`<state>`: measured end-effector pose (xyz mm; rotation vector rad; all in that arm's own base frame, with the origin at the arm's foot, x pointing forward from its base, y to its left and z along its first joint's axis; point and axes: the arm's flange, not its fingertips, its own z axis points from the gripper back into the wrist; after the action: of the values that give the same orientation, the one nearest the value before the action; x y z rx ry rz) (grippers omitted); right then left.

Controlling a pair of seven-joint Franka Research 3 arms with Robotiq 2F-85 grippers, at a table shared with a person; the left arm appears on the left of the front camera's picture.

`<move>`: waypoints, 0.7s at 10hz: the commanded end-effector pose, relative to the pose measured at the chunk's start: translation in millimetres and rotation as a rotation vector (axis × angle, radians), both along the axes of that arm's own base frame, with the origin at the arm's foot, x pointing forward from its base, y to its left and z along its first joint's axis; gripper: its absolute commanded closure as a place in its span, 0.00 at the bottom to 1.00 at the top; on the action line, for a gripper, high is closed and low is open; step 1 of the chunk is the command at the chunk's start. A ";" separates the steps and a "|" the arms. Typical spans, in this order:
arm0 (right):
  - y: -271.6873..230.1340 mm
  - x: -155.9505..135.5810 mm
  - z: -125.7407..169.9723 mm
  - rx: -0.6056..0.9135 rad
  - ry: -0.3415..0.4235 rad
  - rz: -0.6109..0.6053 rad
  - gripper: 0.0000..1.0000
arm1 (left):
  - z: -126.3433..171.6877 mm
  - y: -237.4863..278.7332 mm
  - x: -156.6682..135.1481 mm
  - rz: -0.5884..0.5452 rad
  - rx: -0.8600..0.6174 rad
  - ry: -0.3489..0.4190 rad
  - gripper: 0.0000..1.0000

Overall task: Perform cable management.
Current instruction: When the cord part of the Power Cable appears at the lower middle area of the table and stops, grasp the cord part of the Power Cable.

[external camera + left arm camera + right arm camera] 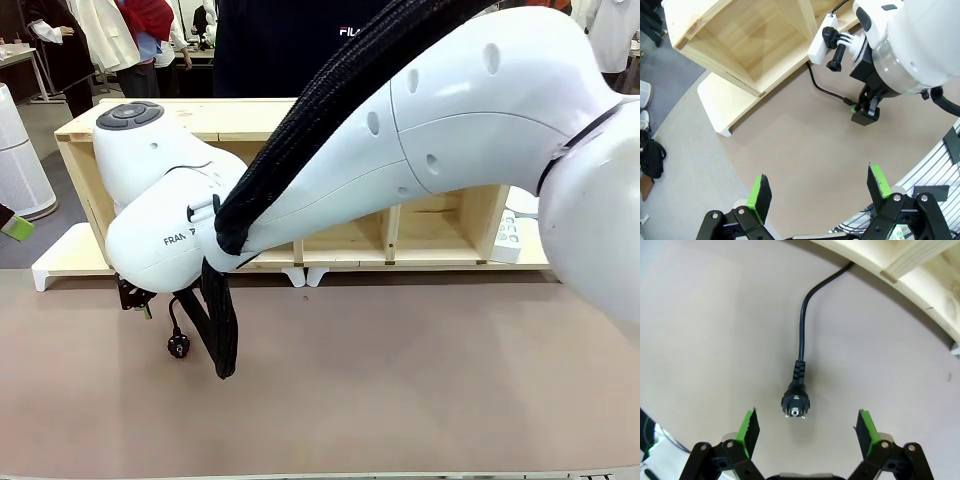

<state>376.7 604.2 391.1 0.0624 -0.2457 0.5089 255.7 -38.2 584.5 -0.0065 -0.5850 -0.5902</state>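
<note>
Cable: lies flat on the table, left of centre, on the robot's side of the wooden shelf unit.
- In the right wrist view the long axis runs up the picture from the plug, then bends toward the upper right and is lost under the shelf edge.
- The plug face, with two pins, is turned toward the right gripper.
- In the front view the plug is seen as the end nearest the robot, and the cord rises from it toward the shelf.

Right gripper: jaws spread wide, nothing held, the plug just beyond the gap and apart from both pads. In the front view it is seen under the wrist of the right arm, which is reached across to the left.

Left gripper: jaws wide apart, nothing held, poised over bare table, well apart from the cable.

Surface and room:
- The table is covered in a matte grey-brown mat.
- The shelf unit is of pale wood, with open compartments.
- A white power strip is seen at its right end.
- A person in a dark top is stood behind the shelf.
- A grey floor is seen beyond.

Writing: "FRAN" is read on the arm casing, the rest hidden by the black braided sleeve. "FIL" is read on the dark top.
</note>
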 end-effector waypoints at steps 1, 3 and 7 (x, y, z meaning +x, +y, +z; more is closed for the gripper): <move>15.3 -2.5 -7.8 -0.018 0.045 -0.046 0.00 | 0.9 -0.3 2.3 -0.004 0.000 -0.012 0.00; 16.6 -2.0 -13.6 -0.029 0.064 -0.069 0.00 | 0.9 -0.3 2.3 -0.004 0.000 -0.012 0.00; 10.9 -4.0 -17.9 -0.030 0.066 -0.041 0.00 | 0.9 -0.3 2.3 -0.004 0.000 -0.012 0.00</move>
<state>371.8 615.9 374.1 0.0486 -0.1731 0.4683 255.7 -38.2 584.5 -0.0065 -0.5850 -0.5902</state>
